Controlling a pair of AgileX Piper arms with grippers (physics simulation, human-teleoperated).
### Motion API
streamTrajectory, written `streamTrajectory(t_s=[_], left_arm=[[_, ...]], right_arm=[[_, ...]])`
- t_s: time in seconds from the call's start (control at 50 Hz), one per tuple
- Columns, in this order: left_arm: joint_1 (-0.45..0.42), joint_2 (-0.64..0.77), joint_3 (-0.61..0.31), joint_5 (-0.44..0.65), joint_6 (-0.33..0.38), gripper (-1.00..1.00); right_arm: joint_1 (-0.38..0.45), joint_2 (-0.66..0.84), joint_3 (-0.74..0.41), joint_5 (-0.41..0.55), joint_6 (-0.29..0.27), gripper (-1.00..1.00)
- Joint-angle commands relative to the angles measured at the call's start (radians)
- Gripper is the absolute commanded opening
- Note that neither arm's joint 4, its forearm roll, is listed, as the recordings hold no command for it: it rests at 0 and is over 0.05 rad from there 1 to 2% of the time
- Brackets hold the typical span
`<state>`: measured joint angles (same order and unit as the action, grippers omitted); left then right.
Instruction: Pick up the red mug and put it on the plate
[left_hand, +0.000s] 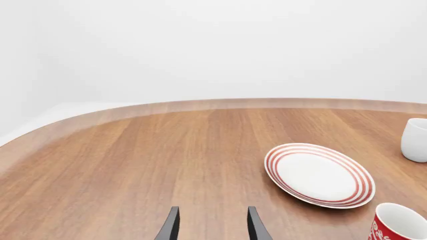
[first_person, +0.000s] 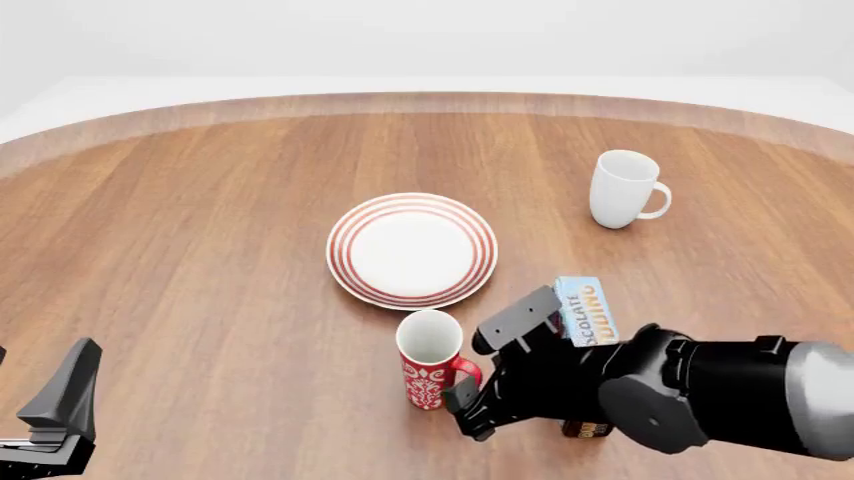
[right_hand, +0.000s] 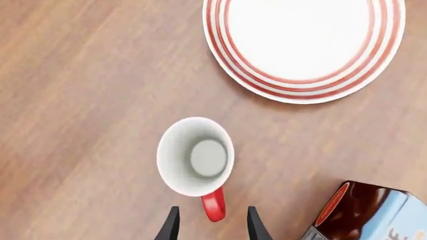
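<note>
The approach to the grasp is in hand: the red mug (first_person: 430, 372) stands upright on the table (first_person: 200, 260) just off the plate (first_person: 412, 250) at its 6 o'clock, and the right gripper (right_hand: 210, 225), its fingers spread apart, straddles the handle (right_hand: 213, 205) without pinching it. Next, I judge, it must close on the handle, lift, and carry toward 12 o'clock. The left gripper (left_hand: 211, 225) waits open, well apart at 8 o'clock.

Red mug (first_person: 430, 369) just before the plate (first_person: 412, 250), box (first_person: 587, 312) to its right, white mug (first_person: 623, 188) far right behind.
</note>
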<state>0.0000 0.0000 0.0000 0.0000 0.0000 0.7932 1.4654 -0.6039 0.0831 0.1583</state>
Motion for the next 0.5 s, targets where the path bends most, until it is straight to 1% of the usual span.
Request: streamTrajectory(t_s=[0.02, 0.16, 0.5], left_arm=[[0.0, 0.0, 0.0, 0.0, 0.0, 1.0], [0.0, 0.0, 0.0, 0.0, 0.0, 1.0], [0.0, 0.0, 0.0, 0.0, 0.0, 1.0]], right_arm=[[0.007, 0.023, 0.013, -0.03, 0.012, 1.0], [0.019, 0.035, 0.026, -0.052, 0.025, 1.0], [0.011, 0.042, 0.021, -0.054, 0.02, 1.0]])
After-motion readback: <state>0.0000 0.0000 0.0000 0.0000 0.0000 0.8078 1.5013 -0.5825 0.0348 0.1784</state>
